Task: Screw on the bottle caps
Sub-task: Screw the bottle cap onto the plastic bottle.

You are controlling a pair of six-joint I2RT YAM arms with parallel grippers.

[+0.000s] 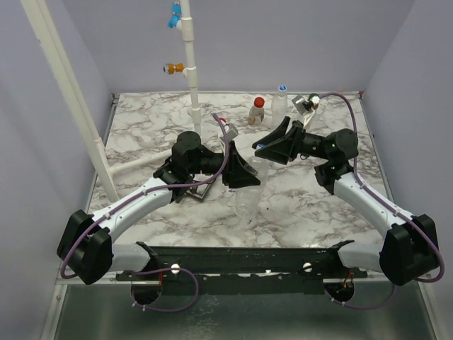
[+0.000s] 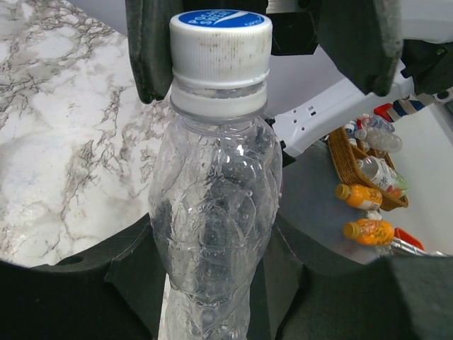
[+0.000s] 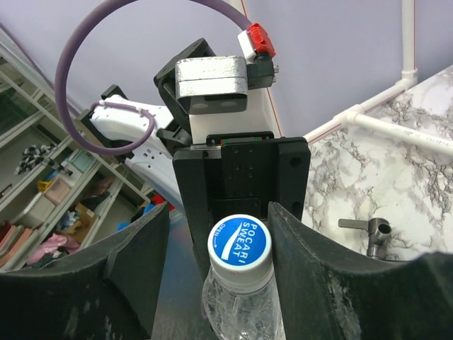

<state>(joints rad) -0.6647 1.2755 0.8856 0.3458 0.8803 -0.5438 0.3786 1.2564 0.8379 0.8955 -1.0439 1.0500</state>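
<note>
from above, the left claw point(image 1: 241, 171) is near the middle of the marble table point(image 1: 141, 134), pinching a clear bottle point(image 1: 252, 198). the bottle has no label and a ribbed, crinkled body. the right claw point(image 1: 271, 146) reaches in from the other side to meet the bottle's top. at the back of the table stand a small red-capped bottle point(image 1: 256, 112) and, just beside it, a taller clear one point(image 1: 281, 101) with a pale cap. a white pipe point(image 1: 191, 71) rises to the left of them.

from the left wrist, the bottle fills the view, its lower body clamped between that claw's two dark fingers. on its neck is a white cap point(image 2: 221, 42) with a blue top and some dark specks on its ridged side. it looks level, though i can't tell how far it is threaded on. the right claw's pads point(image 2: 152, 49) stand on either side of the cap. one is up against it and the other has a clear gap. a basket point(image 2: 338, 152) of drinks shows off the table.

from the right wrist, the blue top reads "pocari sweat". the right claw is spread around the cap, not pinching it.
</note>
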